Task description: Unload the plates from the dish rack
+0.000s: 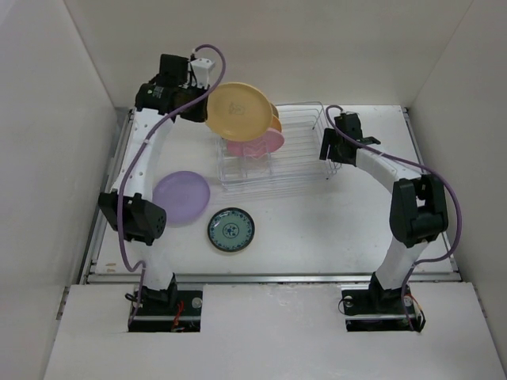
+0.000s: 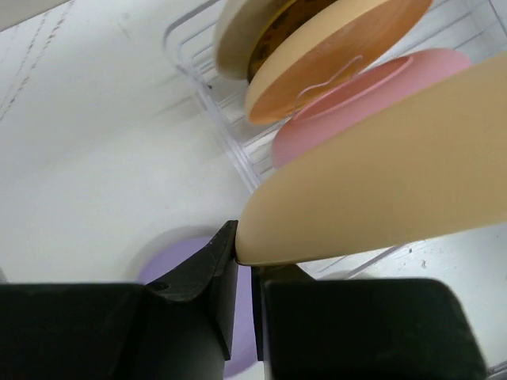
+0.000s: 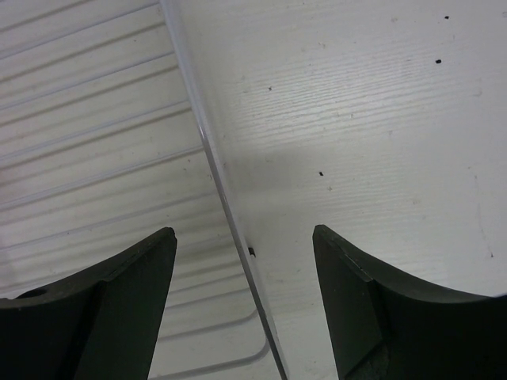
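My left pincer [image 2: 244, 263] is clamped on the rim of the yellow plate [image 2: 396, 174], with the lavender plate [image 2: 178, 257] lying on the table [image 2: 95, 158] beneath its fingers. Just beyond it the pink plate [image 2: 356, 111] and an amber plate [image 2: 333, 55] stand on edge in the dish rack [image 1: 305, 158]. My right pincer [image 3: 244, 233] is spread apart, the rack's side rail running between its fingers, touching neither.
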